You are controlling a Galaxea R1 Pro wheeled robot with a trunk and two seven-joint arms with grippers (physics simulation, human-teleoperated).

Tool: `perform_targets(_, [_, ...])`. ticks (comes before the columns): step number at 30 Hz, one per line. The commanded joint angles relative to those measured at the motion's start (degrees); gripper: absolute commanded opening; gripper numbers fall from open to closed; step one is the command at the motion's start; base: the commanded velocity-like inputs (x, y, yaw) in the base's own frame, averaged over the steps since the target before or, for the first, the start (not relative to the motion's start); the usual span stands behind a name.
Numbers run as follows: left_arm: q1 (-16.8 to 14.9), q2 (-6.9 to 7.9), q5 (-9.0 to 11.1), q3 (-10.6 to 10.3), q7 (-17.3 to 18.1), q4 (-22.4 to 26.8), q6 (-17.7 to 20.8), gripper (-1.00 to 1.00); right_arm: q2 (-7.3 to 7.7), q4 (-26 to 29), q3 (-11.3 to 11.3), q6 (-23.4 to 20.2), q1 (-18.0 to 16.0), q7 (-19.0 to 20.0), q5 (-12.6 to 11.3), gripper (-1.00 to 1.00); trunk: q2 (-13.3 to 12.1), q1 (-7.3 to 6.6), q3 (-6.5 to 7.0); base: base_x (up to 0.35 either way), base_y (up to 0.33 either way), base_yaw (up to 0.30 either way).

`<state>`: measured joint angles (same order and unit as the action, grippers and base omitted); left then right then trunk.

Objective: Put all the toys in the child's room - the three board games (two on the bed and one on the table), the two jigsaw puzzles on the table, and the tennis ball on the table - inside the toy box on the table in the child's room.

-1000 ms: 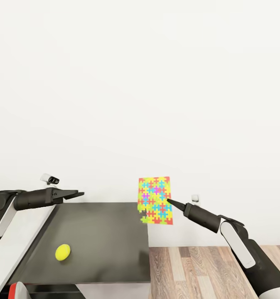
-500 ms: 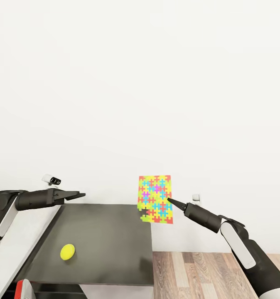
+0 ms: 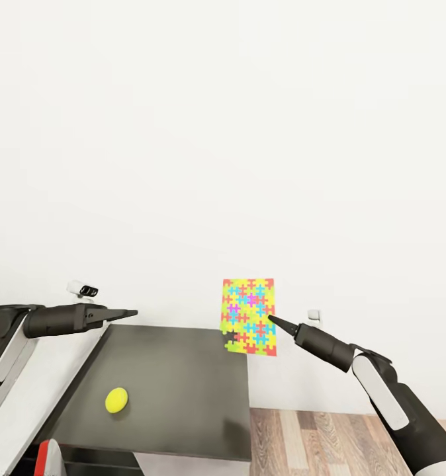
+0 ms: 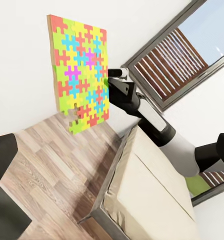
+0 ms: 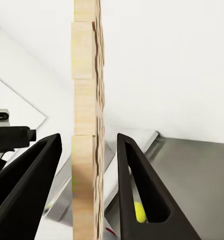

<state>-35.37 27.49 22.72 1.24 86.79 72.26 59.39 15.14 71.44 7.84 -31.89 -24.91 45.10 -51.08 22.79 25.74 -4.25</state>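
A multicoloured jigsaw puzzle hangs upright in the air past the far right corner of the dark table. My right gripper is shut on its right edge. The right wrist view has the puzzle edge-on between the two fingers. A yellow-green tennis ball lies on the table's left part, also visible as the ball. My left gripper hovers above the table's far left corner, apparently open and holding nothing. The left wrist view faces the puzzle and my right arm.
Behind the table is a plain white wall, and wood floor lies to its right. A white slab runs along the table's left side. A red-and-white object sits at the bottom edge. A bed and a window with blinds are beyond my right arm.
The whole head view has shifted, so the table and ball sit further right in the picture. The puzzle stays in my right gripper and both arms keep their poses.
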Motion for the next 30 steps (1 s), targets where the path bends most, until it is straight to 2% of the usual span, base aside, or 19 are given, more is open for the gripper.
perform_targets(1, [-0.05, 0.02, 0.04, -0.02, 0.15, 0.0, 0.59, 1.0, 0.08, 0.01, 0.07, -0.39, 0.0, -0.04, -0.51, -1.0, 0.13, 0.04, -0.04, 0.0, 0.0, 0.104])
perform_targets(8, [0.06, -0.01, 0.04, 0.02, 0.13, 0.06, 0.31, 1.0, 0.23, 0.01, 0.07, -0.31, 0.12, 0.08, -0.51, -1.0, 0.13, 0.04, 0.62, 0.0, -0.043, 0.104])
perform_targets(21, [0.18, 0.0, -0.04, 0.08, 0.13, 0.07, 0.26, 1.0, 0.05, 0.14, 0.12, -0.21, 0.21, -0.39, -0.51, -1.0, 0.13, 0.04, 1.77, 0.0, -0.268, 0.123])
perform_targets(30, [0.22, 0.02, -0.05, 0.09, 0.13, 0.07, 0.23, 1.0, 0.06, 0.18, 0.1, -0.21, 0.21, -0.42, -0.56, -1.0, 0.13, 0.04, 1.93, 0.0, -0.037, 0.048])
